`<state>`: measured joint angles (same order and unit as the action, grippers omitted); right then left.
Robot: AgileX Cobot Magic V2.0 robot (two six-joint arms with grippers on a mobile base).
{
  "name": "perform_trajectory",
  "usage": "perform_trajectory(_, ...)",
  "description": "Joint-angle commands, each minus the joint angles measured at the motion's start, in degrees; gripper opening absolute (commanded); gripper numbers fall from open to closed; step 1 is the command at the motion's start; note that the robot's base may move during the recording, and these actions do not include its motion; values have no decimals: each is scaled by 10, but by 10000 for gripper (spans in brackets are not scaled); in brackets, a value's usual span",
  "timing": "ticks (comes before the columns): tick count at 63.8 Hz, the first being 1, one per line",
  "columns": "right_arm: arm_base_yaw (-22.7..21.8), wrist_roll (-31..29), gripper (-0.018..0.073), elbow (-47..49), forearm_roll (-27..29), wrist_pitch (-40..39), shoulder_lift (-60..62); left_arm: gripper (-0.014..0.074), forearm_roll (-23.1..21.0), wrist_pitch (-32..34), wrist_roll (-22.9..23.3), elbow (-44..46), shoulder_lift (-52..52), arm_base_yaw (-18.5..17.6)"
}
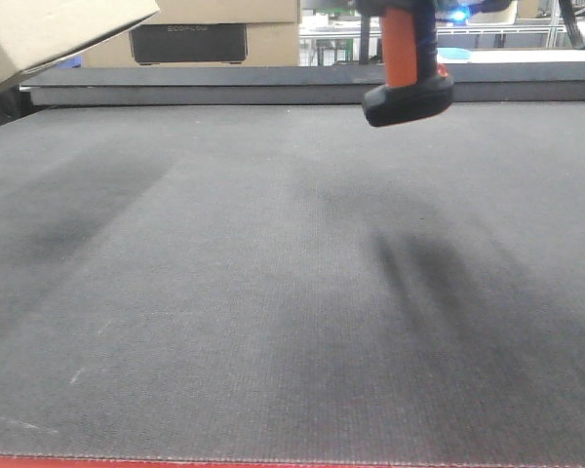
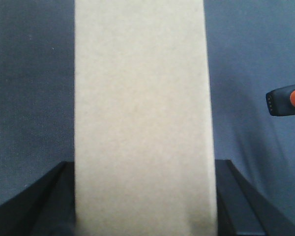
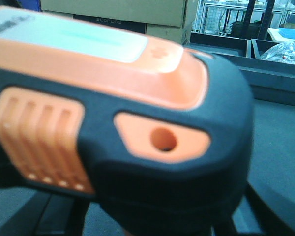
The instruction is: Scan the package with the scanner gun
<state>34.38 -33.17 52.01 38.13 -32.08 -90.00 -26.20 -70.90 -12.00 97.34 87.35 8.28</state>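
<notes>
The package (image 2: 142,108), a plain tan cardboard box, fills the middle of the left wrist view. My left gripper (image 2: 145,163) is shut on it, with a dark finger against each side. In the front view the package (image 1: 49,34) hangs tilted at the top left, above the mat. The scanner gun (image 3: 137,113), black with orange patches, fills the right wrist view, and my right gripper (image 3: 160,219) is shut on it. Its orange-striped handle and black foot (image 1: 407,73) hang at the top of the front view, off the mat. The foot (image 2: 285,100) also shows at the right edge of the left wrist view.
A dark grey mat (image 1: 273,292) covers the table, with a red front edge. Behind the table's raised back rim (image 1: 224,93) stands a tan box with a large black panel (image 1: 188,42). Shelving and a blue item lie further back on the right.
</notes>
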Motion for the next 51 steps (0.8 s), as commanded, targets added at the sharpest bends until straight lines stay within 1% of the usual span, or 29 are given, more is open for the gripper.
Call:
perform_trajectory(1,0,-4,-166,4,-2,-36,5,-111,-8,9,3,-1,-8,-3)
perform_trajectory(6,0,-4,-166,4,9,-36,5,-111,-8,9,3,-1,-8,-3)
perform_trajectory(7,0,-4,-166,4,14,1,5,-111,-8,9,3,-1,-8,-3)
perform_trajectory(10,0,-4,-166,5,18,4,5,-111,-8,9,3,-1,-8,-3)
perform_trajectory(20,0,5,-166,6,20,-11,10,-111,-11,9,2,-1,-8,-3)
perform_trajectory(21,0,22,-166,6,21,-13,10,-111,-12,9,2,-1,-8,-3)
perform_trajectory(24,0,37,-166,6,22,-14,10,-111,-12,9,2,-1,-8,-3)
perform_trajectory(30,0,46,-166,6,24,-14,10,-111,-12,9,2,-1,-8,-3)
perform_trajectory(34,0,46,-166,6,40,-14,10,-111,-12,9,2,-1,-8,-3)
perform_trajectory(40,-2,46,-166,6,91,-18,9,-111,-12,9,2,-1,-8,-3)
perform_trajectory(51,-9,46,-166,6,90,-18,0,-111,-16,9,2,-1,-8,-3)
